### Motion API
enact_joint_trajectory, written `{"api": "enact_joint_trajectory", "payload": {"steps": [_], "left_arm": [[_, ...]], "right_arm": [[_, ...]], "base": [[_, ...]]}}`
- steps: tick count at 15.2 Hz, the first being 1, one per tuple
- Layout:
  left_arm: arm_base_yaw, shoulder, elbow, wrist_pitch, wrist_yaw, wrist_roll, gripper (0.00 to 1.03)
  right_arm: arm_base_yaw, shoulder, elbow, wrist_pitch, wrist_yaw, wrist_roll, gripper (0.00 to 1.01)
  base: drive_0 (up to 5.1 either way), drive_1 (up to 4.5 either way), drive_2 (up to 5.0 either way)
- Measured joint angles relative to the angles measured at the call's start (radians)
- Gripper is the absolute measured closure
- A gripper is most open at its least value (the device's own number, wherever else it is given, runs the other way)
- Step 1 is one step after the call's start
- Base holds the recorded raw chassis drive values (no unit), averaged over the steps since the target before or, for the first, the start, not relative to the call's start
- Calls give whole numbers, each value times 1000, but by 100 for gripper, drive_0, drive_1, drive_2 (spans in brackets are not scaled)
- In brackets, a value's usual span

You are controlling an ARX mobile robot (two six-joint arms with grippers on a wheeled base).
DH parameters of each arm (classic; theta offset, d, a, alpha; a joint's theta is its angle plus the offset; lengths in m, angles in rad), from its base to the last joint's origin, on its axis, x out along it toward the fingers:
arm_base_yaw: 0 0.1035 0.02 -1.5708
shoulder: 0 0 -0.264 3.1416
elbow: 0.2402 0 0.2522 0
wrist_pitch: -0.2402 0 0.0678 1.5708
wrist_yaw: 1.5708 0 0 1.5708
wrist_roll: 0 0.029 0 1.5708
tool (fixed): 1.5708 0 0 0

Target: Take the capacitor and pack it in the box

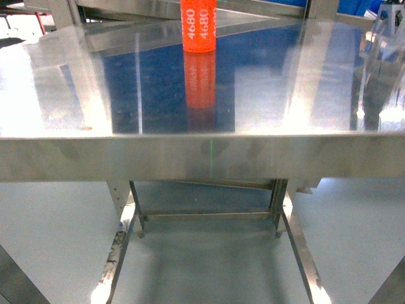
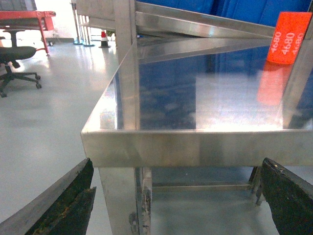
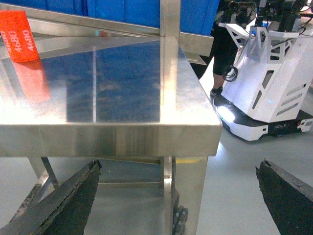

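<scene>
An orange cylinder (image 1: 198, 26) stands upright at the far middle of the steel bench (image 1: 202, 158), with "4680" printed twice in white down its side; it is mirrored in the glossy top. It shows again at the upper right of the left wrist view (image 2: 288, 30) and the upper left of the right wrist view (image 3: 18, 35), the same "4680" readable. This looks to be the capacitor. No box shows in any view.

The left tool (image 2: 178, 196) hangs below and in front of the bench's left front corner, its dark fingers (image 2: 68, 205) spread wide with nothing between them. The right tool (image 3: 178, 196) sits likewise at the right front corner, fingers (image 3: 68, 200) wide apart and empty. Both are well apart from the cylinder.

Blue bins (image 2: 234, 10) stand behind the bench. Off to the left are a black office chair (image 2: 17, 66) and a red table (image 2: 27, 19). To the right stands a white wheeled robot (image 3: 266, 83) whose dark base reads "AGILE". Bench legs and crossbars (image 1: 205, 215) show underneath.
</scene>
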Motion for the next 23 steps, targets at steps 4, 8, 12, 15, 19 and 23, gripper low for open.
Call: {"api": "enact_joint_trajectory", "payload": {"steps": [4, 8, 12, 15, 19, 23], "left_arm": [[0, 0, 0, -1, -1, 5, 5], [0, 0, 0, -2, 0, 6, 5], [0, 0, 0, -1, 0, 6, 5], [0, 0, 0, -1, 0, 6, 5], [0, 0, 0, -1, 0, 6, 5], [10, 34, 6, -7, 2, -19, 5]], "right_arm": [[0, 0, 0, -1, 0, 0, 3], [0, 0, 0, -2, 1, 0, 3], [0, 0, 0, -2, 0, 1, 3], [0, 0, 0, -2, 0, 1, 3], [0, 0, 0, -2, 0, 1, 3], [0, 0, 0, -2, 1, 1, 3]], "base": [[0, 0, 0], [0, 0, 0], [0, 0, 0], [0, 0, 0], [0, 0, 0], [0, 0, 0]]}}
